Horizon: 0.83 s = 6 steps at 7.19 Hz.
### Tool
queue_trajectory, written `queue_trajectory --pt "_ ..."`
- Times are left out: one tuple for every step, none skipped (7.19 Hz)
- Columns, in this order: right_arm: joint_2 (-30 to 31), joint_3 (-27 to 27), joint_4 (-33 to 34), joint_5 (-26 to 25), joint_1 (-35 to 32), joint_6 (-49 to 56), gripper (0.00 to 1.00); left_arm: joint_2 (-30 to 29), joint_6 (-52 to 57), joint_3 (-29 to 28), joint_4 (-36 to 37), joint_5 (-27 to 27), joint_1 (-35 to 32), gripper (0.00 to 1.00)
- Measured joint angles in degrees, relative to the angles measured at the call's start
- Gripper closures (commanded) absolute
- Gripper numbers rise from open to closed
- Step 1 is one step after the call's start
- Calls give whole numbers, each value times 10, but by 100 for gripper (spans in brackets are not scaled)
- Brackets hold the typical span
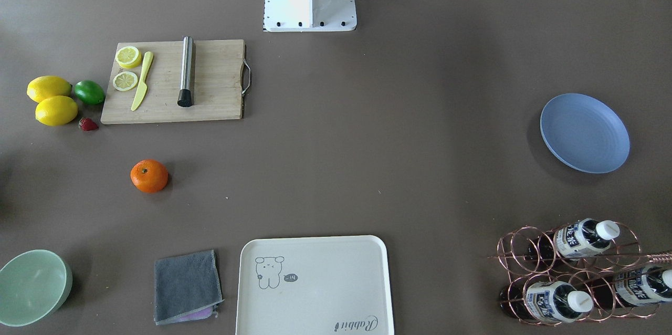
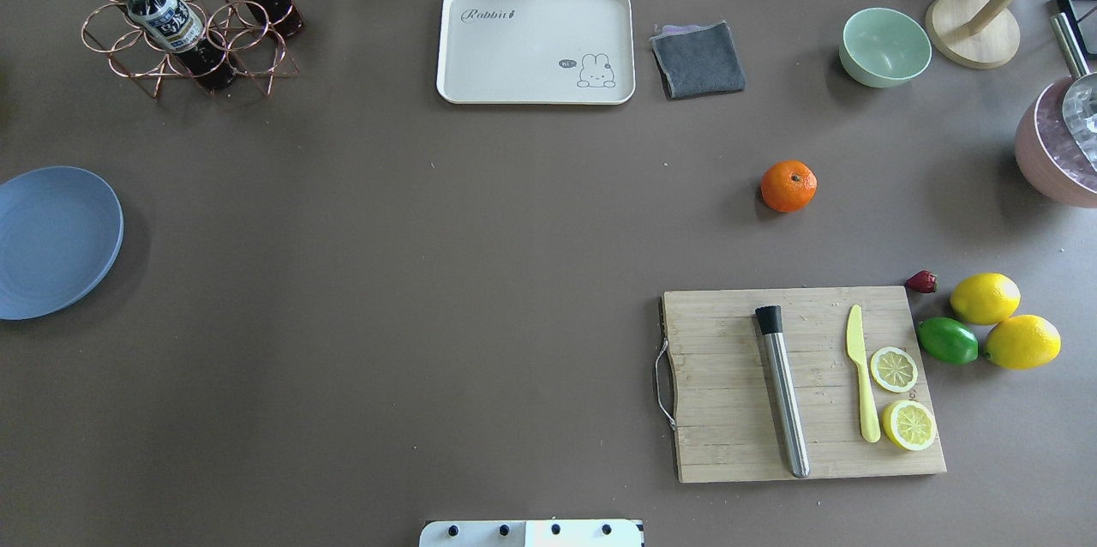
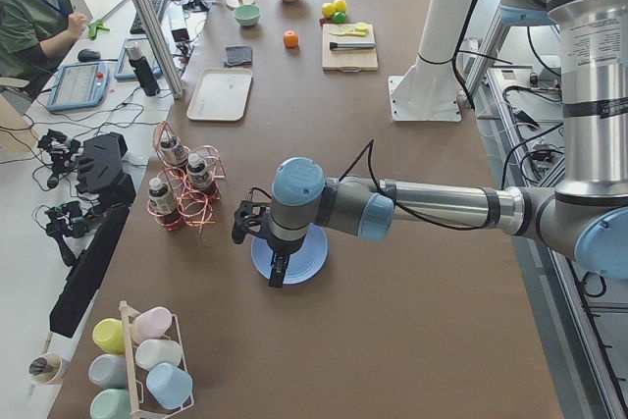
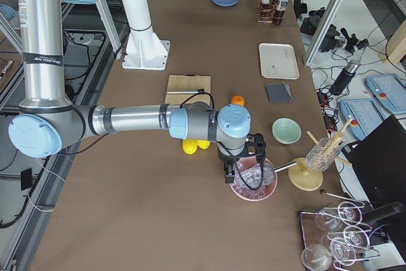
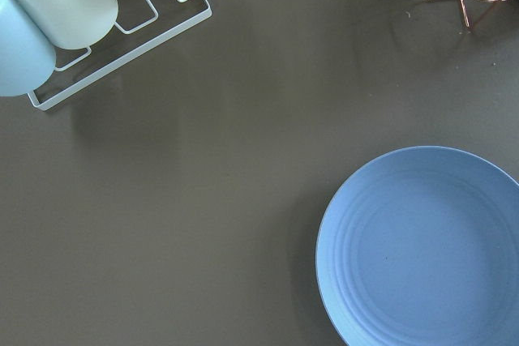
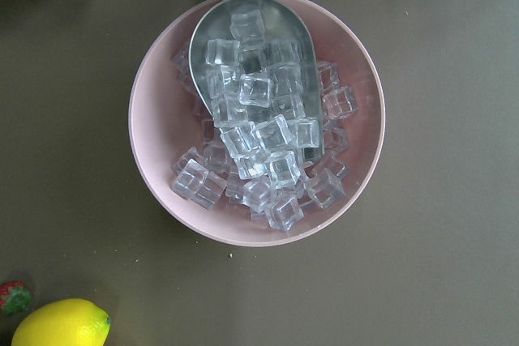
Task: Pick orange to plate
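One orange [image 2: 788, 185] lies alone on the bench [image 2: 428, 273]; right gripper [image 4: 244, 171], already open, should descend centred over it, opened wide.

Near side: left arm [image 3: 412, 205] extended over the table, left gripper [image 3: 278, 270] above the plate [image 3: 310, 254], fingers open. Far end: orange [image 3: 290, 38] sat between cutting board [image 3: 349, 49] and gray cloth [image 3: 238, 54], well apart from plate. Just left of plate: bottle rack [image 3: 182, 188].

Brown bench [image 2: 386, 273]; on it: orange [image 2: 788, 185], blue plate [image 2: 51, 243] well apart; cream tray [image 2: 536, 58], grey cloth [image 2: 698, 58], green bowl [image 2: 885, 46]; cutting board [image 2: 720, 358] beside lemons [image 2: 985, 297], lime [image 2: 947, 340], strawberry [image 2: 921, 281]; bottle rack [image 2: 248, 58].
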State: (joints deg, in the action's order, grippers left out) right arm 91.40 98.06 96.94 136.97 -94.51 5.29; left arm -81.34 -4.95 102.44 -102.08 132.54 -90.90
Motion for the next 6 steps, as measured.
queue_trajectory --pt "-1 2 0 1 -4 -1 0 2 1 -1 -5 0 0 2" --pt "-3 1 1 3 -5 -7 0 6 1 -3 -11 0 1 2" --pt "-2 0 2 9 -6 -14 0 6 1 -6 -13 0 1 2" --pt "3 2 3 18 -7 -18 0 2 0 -12 -14 -1 2 2" --pt "9 7 4 24 -8 -21 0 -1 0 -16 -16 -1 3 2" --pt "12 10 4 24 -8 -25 0 -3 0 -18 -17 -1 3 2"
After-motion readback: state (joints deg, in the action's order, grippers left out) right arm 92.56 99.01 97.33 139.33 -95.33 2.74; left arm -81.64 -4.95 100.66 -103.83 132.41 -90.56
